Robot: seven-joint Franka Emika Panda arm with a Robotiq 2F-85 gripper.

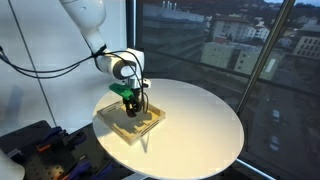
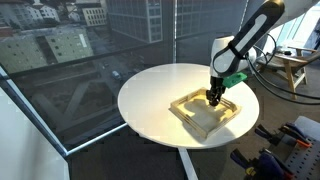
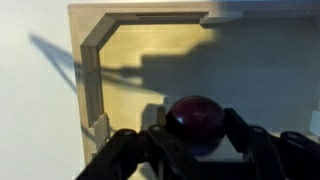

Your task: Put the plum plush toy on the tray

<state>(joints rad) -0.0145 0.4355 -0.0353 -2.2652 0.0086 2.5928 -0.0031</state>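
The plum plush toy [image 3: 195, 118], a small round dark reddish-purple ball, sits between my gripper's [image 3: 197, 140] two fingers in the wrist view. The fingers press on both of its sides. Below it lies the tray [image 3: 90, 60], pale tan with a raised rim, and the toy is over the tray's inside near one edge. In both exterior views my gripper [image 1: 131, 104] [image 2: 213, 97] points down low over the tray [image 1: 118, 127] [image 2: 182, 112]. The toy itself shows at the fingertips in the first of them.
The tray lies near the edge of a round white table [image 1: 205, 120] [image 2: 150, 90]. Large windows with a city view stand beyond the table. Cluttered equipment [image 2: 285, 150] stands on a bench beside the table.
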